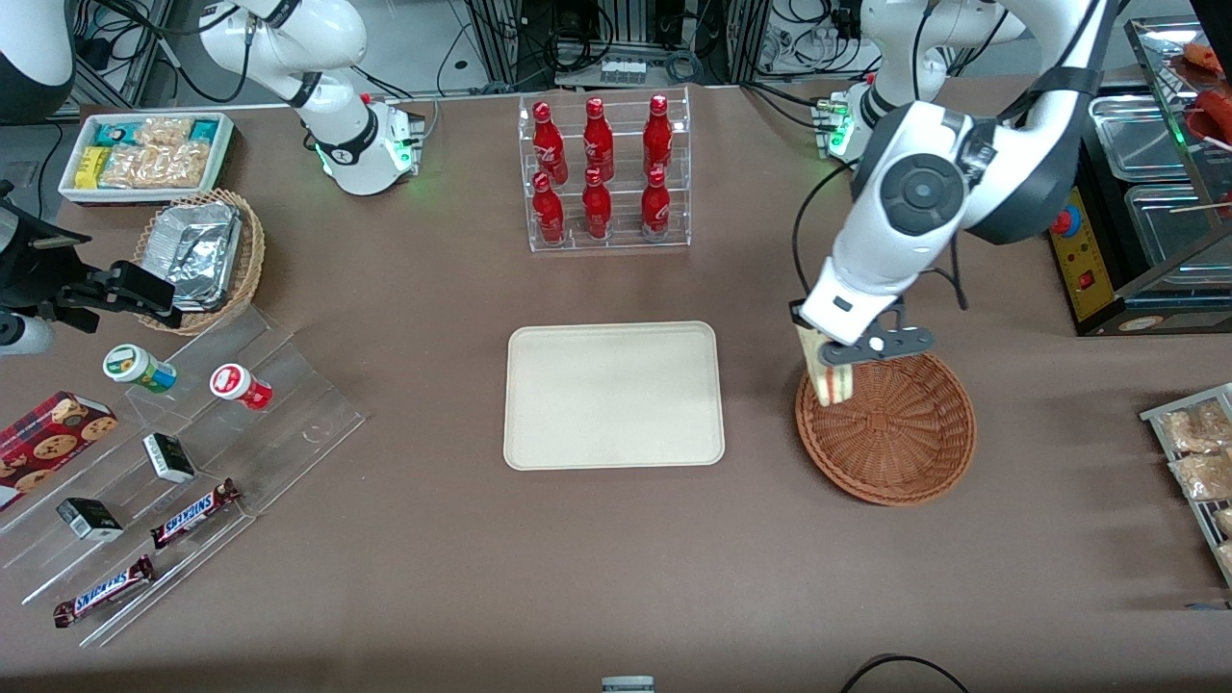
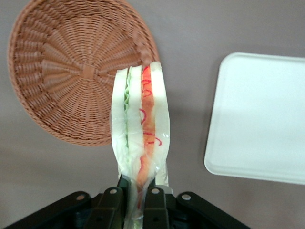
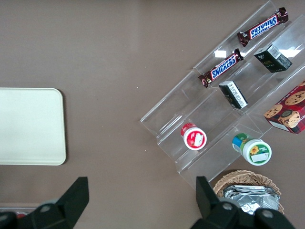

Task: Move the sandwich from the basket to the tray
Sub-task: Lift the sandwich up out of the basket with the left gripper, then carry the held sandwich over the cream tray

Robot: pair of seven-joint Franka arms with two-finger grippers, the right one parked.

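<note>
My gripper (image 1: 839, 352) (image 2: 137, 196) is shut on the sandwich (image 1: 834, 379) (image 2: 141, 129), a plastic-wrapped wedge of white bread with red and green filling. It hangs lifted over the rim of the reddish-brown wicker basket (image 1: 900, 452) (image 2: 62, 81), on the side nearest the tray. The basket holds nothing else. The cream tray (image 1: 614, 395) (image 2: 259, 119) (image 3: 28, 126) lies flat and bare at the table's middle, a short gap from the basket.
A clear rack of red bottles (image 1: 604, 173) stands farther from the camera than the tray. Toward the parked arm's end lie a tiered acrylic stand with snack bars (image 1: 154, 481), a foil-filled tan basket (image 1: 204, 255) and a white bin of packets (image 1: 146, 156). A metal display case (image 1: 1155, 192) flanks the working arm.
</note>
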